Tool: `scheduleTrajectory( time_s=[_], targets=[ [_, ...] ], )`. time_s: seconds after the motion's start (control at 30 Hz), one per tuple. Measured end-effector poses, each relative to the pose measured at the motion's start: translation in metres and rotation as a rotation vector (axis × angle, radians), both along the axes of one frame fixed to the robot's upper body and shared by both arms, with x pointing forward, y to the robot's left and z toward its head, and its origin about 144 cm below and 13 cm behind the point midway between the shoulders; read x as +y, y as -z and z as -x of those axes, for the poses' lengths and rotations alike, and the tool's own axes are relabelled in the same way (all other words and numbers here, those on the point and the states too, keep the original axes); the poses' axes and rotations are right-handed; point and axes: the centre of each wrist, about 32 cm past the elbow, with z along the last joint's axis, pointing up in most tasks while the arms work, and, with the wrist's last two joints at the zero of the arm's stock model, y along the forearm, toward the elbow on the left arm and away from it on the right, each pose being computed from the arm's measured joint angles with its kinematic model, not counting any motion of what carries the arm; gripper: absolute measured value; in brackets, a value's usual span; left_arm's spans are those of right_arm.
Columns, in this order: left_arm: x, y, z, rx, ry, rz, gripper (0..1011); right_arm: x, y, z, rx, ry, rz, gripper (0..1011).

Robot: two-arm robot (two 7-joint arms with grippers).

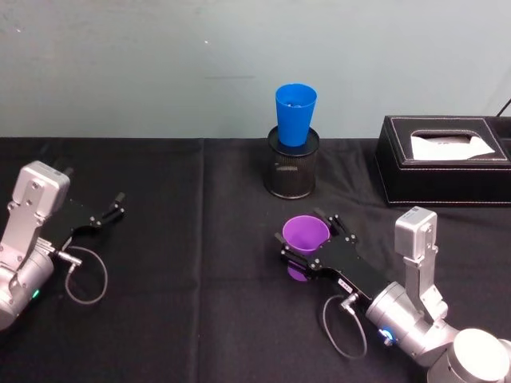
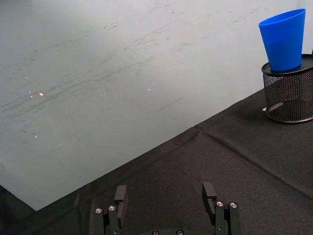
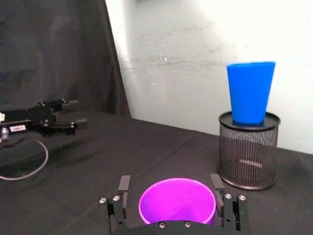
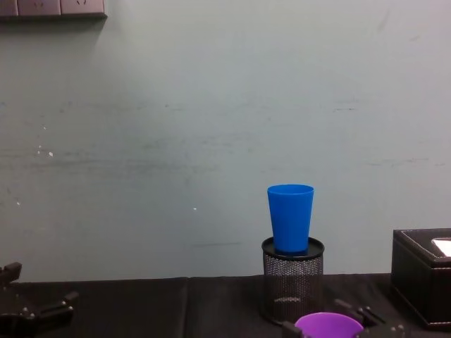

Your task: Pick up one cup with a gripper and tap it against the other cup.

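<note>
The purple cup [image 1: 305, 237] stands upright at the near right of the black-clothed table [image 1: 192, 239], between the fingers of the right gripper [image 1: 306, 230], which flank its rim; whether they press it cannot be told. The blue cup [image 1: 295, 114] sits on the black wire-mesh pen holder [image 1: 291, 172] farther back, left of a black tissue box [image 1: 443, 159]. The left gripper [image 1: 112, 207] rests at the near left, fingers spread, holding nothing.

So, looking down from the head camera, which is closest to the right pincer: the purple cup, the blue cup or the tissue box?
1. Purple cup: sits between the fingers of the right pincer, front of the table.
2. Tissue box: back right. Blue cup: standing on the mesh pen holder straight behind. These two are too close to call.
</note>
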Motion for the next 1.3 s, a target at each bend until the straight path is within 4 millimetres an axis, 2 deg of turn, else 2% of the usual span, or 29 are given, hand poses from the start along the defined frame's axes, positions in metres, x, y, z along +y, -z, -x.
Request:
scheduleTrajectory(
  time_s=[0.27, 0.8, 1.3],
  targets=[
    [0.000, 0.000, 0.000, 0.000, 0.000, 0.000, 1000, 0.003, -0.017, -0.001, -0.028, -0.014, -0.011, 1003],
    [0.000, 0.000, 0.000, 0.000, 0.000, 0.000, 1000, -0.006, -0.078, -0.011, 0.043, 0.118, 0.001, 1003],
    [0.000, 0.000, 0.000, 0.000, 0.000, 0.000, 1000, -0.027, -0.103, -0.031, 0.062, 0.231, 0.085, 1003]
  ],
)
